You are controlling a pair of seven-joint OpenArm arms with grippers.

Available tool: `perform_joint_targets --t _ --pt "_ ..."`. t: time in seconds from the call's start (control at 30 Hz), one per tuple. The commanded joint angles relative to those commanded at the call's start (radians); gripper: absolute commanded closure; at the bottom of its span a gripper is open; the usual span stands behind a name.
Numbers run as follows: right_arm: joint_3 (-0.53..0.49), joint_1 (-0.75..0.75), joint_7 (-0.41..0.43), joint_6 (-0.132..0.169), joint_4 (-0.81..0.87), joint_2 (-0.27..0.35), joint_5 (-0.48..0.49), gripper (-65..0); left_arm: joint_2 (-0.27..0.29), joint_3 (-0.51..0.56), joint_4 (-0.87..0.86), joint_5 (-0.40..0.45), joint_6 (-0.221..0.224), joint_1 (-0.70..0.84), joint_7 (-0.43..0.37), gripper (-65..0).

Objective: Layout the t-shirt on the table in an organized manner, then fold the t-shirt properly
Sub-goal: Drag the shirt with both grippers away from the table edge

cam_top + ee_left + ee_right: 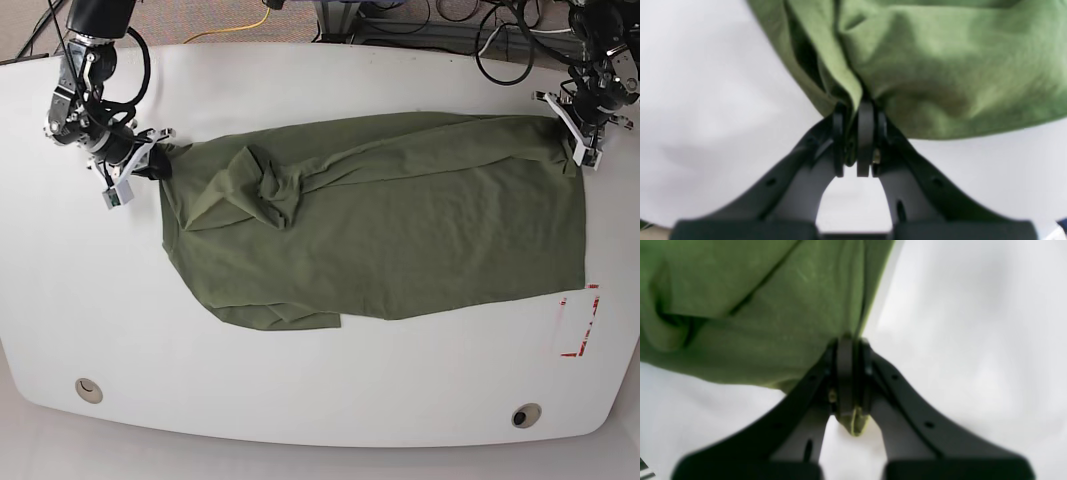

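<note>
T-shirt (pixel 400 240) cloth lies spread across the middle of the table (pixel 300 400), stretched between the two arms but not yet flat: a bunched knot of folds sits toward the right arm's end, and the near edge curls under. The left gripper (pixel 857 133) has its jaws pinched together on a gathered edge of the fabric, and the right gripper (pixel 848 373) is likewise clamped on cloth, with a small tuft poking out behind its jaws. Both wrist views are blurred, so which part of the garment each holds is probably a corner or hem rather than certainly so. The shirt looks light, soft and limp; it will sag and wrinkle rather than hold a shape, and it should slide easily on the smooth tabletop. Good holds are seams and corners, such as shoulders or hem ends, where the layers are thicker and slip less.
</note>
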Motion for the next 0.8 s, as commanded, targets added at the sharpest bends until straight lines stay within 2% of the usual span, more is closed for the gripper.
perform_joint_targets --t 0.37,0.6,0.8 --pt "0.107 -0.186 0.0 0.0 0.104 0.003 -0.003 0.0 0.002 0.003 0.121 -0.002 0.0 0.043 0.064 -0.1" --pt "0.173 -0.264 0.0 0.0 0.158 -0.002 -0.003 0.0 0.021 0.006 0.127 -0.002 0.0 0.044 0.072 -0.4" --pt "0.232 -0.311 -0.003 0.0 0.175 0.003 -0.003 0.0 0.028 0.1 0.15 0.0 0.0 0.051 0.074 -0.4"
